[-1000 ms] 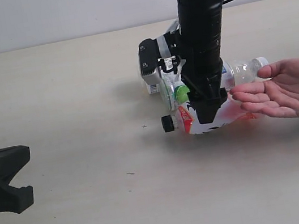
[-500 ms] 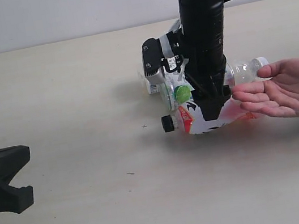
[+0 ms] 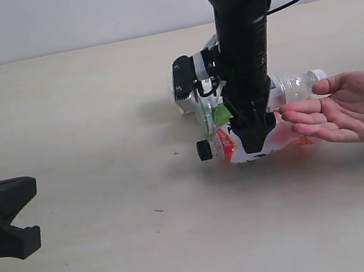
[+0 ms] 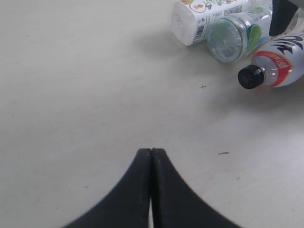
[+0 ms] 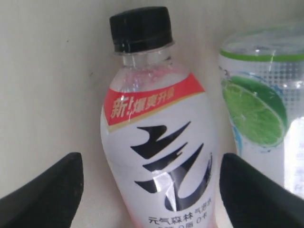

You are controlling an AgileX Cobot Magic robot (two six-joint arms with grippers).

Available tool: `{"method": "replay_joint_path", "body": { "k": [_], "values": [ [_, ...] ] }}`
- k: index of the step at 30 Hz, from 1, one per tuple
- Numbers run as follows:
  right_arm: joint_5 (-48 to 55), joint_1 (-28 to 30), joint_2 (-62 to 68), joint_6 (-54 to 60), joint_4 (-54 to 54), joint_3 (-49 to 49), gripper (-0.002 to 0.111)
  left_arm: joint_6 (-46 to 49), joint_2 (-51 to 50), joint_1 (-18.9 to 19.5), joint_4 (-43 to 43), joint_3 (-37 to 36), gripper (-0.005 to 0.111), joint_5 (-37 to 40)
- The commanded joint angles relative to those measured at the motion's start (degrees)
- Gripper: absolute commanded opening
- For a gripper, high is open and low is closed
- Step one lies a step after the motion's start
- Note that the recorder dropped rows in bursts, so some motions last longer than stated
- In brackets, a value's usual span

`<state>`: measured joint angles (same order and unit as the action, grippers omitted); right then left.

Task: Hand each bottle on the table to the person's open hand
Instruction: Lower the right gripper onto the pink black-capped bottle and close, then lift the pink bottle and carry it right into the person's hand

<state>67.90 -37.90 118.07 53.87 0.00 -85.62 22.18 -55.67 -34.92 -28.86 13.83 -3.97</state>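
Note:
Four bottles lie bunched together on the cream table [image 3: 75, 126]. The red-white bottle [image 3: 230, 149] with a black cap lies on its side, cap pointing left. My right gripper [image 3: 252, 137] reaches down over it, open, one finger on each side of its body [image 5: 156, 156], apart from the label. Beside it lie the green-lime bottle [image 5: 259, 109] and the white bottle with colourful print [image 4: 209, 14]. A clear bottle with a white cap [image 3: 297, 85] lies behind the arm, its label hidden. The person's open hand [image 3: 345, 109] waits palm up at the right. My left gripper [image 4: 151, 153] is shut and empty.
The left arm's black end [image 3: 3, 215] is held above the table at the left edge, far from the bottles. A few tiny dark specks [image 3: 158, 211] mark the tabletop. The right arm's wrist camera block [image 3: 184, 83] hangs over the bottle cluster.
My right arm has shifted slightly left and a little lower over the red-white bottle. The bottles, the hand and the left arm have stayed in place.

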Motion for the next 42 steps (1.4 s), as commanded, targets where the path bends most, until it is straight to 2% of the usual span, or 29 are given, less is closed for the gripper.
{"method": "replay_joint_path", "body": {
  "k": [1, 26, 28, 30, 32, 33, 37, 42],
  "values": [
    [-0.6, -0.1, 1.2, -0.1, 0.0, 0.2, 0.075, 0.1, 0.4, -0.2, 0.1, -0.3, 0.0, -0.5],
    [-0.9, -0.1, 6.2, -0.1, 0.5, 0.2, 0.072, 0.1, 0.4, -0.2, 0.1, -0.3, 0.0, -0.5],
    [-0.6, -0.1, 6.2, -0.1, 0.5, 0.2, 0.068, 0.1, 0.4, -0.2, 0.1, -0.3, 0.0, -0.5],
    [0.2, -0.1, 6.2, -0.1, 1.2, 0.2, 0.059, 0.1, 0.4, -0.2, 0.1, -0.3, 0.0, -0.5],
    [0.9, -0.1, 6.2, -0.1, 3.6, 0.2, 0.044, 0.1, 0.4, -0.2, 0.1, -0.3, 0.0, -0.5],
    [1.0, -0.1, 6.2, -0.1, 5.1, 0.2, 0.033, 0.1, 0.4, -0.2, 0.1, -0.3, 0.0, -0.5],
    [2.1, -0.1, 6.2, -0.1, 7.4, 0.1, 0.0, 0.1, 0.4, -0.2, 0.1, -0.3, 0.0, -0.5],
    [2.1, -0.2, 4.7, -1.7, 8.4, 0.1, 0.0, 0.1, 0.4, -0.2, 0.1, -0.3, 0.0, -0.5]
  ]
}}
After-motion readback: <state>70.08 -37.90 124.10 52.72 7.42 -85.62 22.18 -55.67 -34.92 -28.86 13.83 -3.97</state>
